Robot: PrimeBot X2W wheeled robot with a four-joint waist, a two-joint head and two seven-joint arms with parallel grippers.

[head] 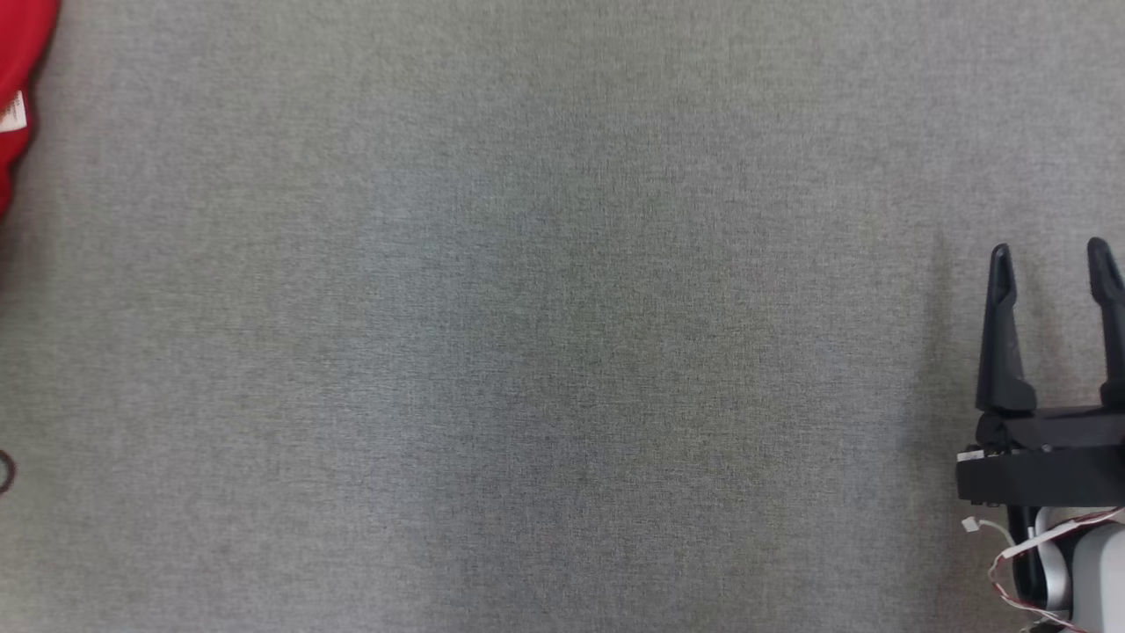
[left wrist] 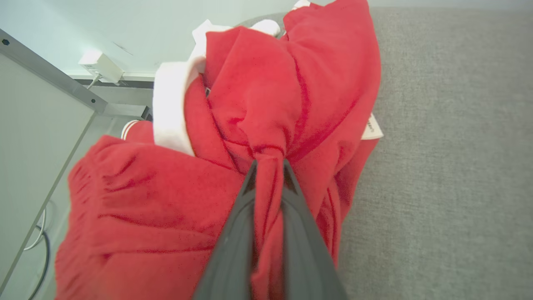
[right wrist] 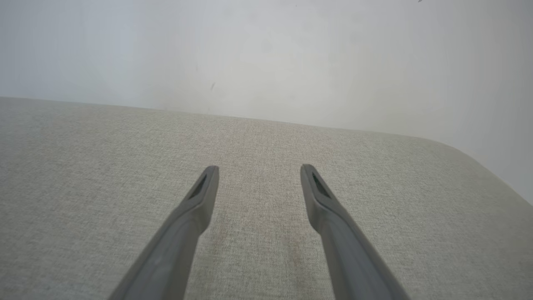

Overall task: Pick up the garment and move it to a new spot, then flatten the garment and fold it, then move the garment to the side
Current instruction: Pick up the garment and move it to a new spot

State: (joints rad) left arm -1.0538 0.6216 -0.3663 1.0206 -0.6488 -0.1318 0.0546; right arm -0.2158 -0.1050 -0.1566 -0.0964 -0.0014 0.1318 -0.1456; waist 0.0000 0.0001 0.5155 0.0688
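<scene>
The garment (left wrist: 266, 108) is red with white cuffs and a small white label; it lies bunched at the left edge of the grey fabric table (left wrist: 449, 166). My left gripper (left wrist: 268, 166) is shut on a pinched fold of the red cloth. In the head view a corner of the garment (head: 19, 61) peeks in at the top left. My right gripper (head: 1050, 255) stands open at the lower right of the head view, apart from the garment. In the right wrist view that same right gripper (right wrist: 258, 171) hovers over bare grey fabric with nothing between its fingers.
The grey table surface (head: 545, 334) spreads wide across the head view. In the left wrist view a metal frame bar (left wrist: 54, 79), a white box (left wrist: 100, 66) and cables lie off the table's left side. A pale wall (right wrist: 266, 54) rises behind the table's rounded far corner.
</scene>
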